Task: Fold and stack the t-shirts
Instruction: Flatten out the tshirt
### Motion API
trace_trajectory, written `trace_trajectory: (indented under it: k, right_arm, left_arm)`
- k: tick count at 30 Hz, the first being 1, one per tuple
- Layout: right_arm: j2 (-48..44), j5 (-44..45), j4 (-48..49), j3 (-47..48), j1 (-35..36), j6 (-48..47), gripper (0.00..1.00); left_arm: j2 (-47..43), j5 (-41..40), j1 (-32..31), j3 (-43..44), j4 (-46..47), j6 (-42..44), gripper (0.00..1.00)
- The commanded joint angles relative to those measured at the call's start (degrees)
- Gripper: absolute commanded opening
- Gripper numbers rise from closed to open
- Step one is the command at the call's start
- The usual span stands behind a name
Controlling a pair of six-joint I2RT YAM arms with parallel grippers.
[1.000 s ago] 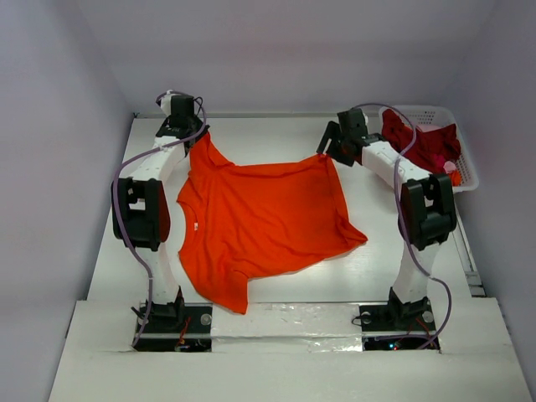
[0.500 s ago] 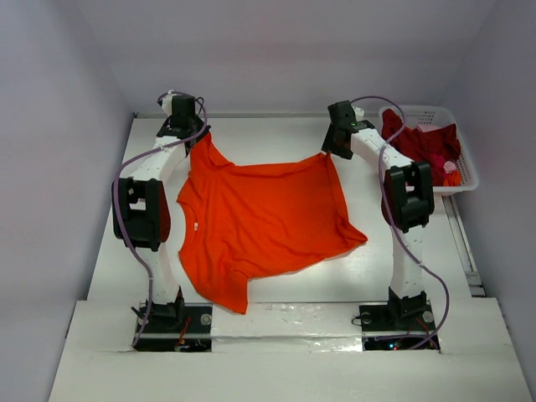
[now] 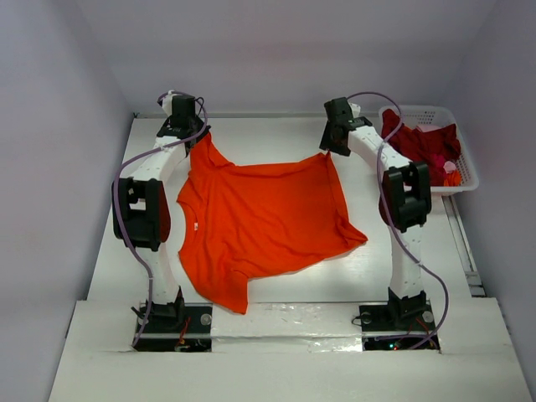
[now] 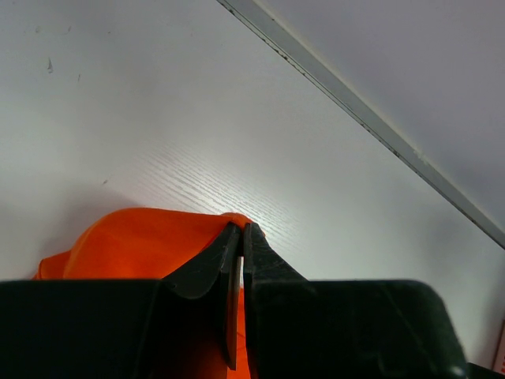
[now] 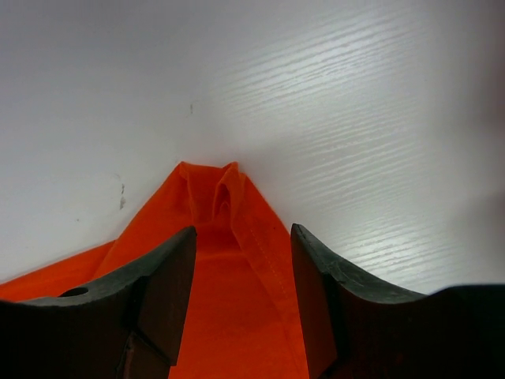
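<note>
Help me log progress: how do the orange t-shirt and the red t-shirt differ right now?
The orange t-shirt lies spread on the table; the red t-shirt sits bunched in the white basket. The orange t-shirt has its far corners attended, left pincer shut on one, right pincer open astride the other; the red t-shirt is untouched. Neither is folded yet.

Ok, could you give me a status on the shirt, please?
Left gripper shut on orange shirt. Right gripper open astride a far corner. Nothing in the way.
</note>
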Motion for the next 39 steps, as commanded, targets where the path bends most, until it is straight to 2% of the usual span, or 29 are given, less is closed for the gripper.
trace_trajectory:
  k: [1, 5, 14, 20, 29, 39]
  right_arm:
    - [1.4, 8.6, -3.0, 4.4, 2.2, -3.4, 0.57]
    - [3.1, 14.7, -5.0, 7.0, 3.7, -7.0, 0.57]
    - [5.7, 19.8, -6.0, 8.1, 6.1, -10.4, 0.56]
    - [7.8, 18.3, -7.0, 10.7, 8.1, -11.4, 0.53]
    - [9.8, 14.8, -7.1, 14.5, 9.2, -12.2, 0.56]
    - [11.8, 16.9, -11.3, 18.1, 9.2, -10.0, 0.56]
  left_arm:
    - [-3.3, -0.1, -0.3, -0.2, 0.5, 0.3, 0.0]
    - [-3.5, 0.0, -0.3, -0.7, 0.7, 0.0, 0.0]
    - [-3.8, 0.1, -0.3, -0.8, 0.6, 0.0, 0.0]
    - [-4.0, 0.2, -0.3, -1.6, 0.8, 0.0, 0.0]
    - [-4.4, 0.4, -0.3, -1.9, 1.0, -0.1, 0.0]
    - [-4.7, 0.2, -0.3, -1.9, 0.8, 0.1, 0.0]
